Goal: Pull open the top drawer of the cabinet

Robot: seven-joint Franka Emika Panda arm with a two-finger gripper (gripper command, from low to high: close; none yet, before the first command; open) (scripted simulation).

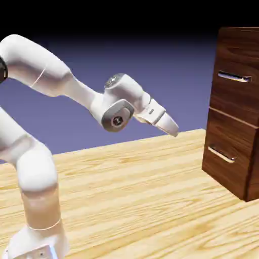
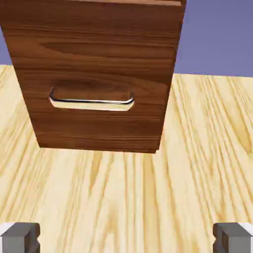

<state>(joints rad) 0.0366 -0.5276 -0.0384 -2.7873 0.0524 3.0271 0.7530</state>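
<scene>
- The end effector (image 1: 173, 128) hangs over the table (image 1: 126, 192), jaws spread wide and holding nothing, well apart from the cabinet (image 1: 238, 50) at the exterior view's right.
- The top drawer (image 1: 236, 86) sits shut, its handle (image 1: 234, 77) higher than the end effector's tip.
- The hand view is filled by the cabinet's lower front, where only one silver handle (image 2: 92, 101) shows; by its height this is likely the lower drawer (image 1: 230, 152). A straight reach along this line risks closing on the wrong handle (image 1: 221, 154).
- The hand tilts downward; unless it rises and levels out, the fingertips (image 2: 20, 236) could strike the drawer face above or below the bar.
- The bar is slim: closing off-centre or too shallow could let it slip out during the pull.
- A pull off the drawer's axis could jam it or shift the cabinet.
</scene>
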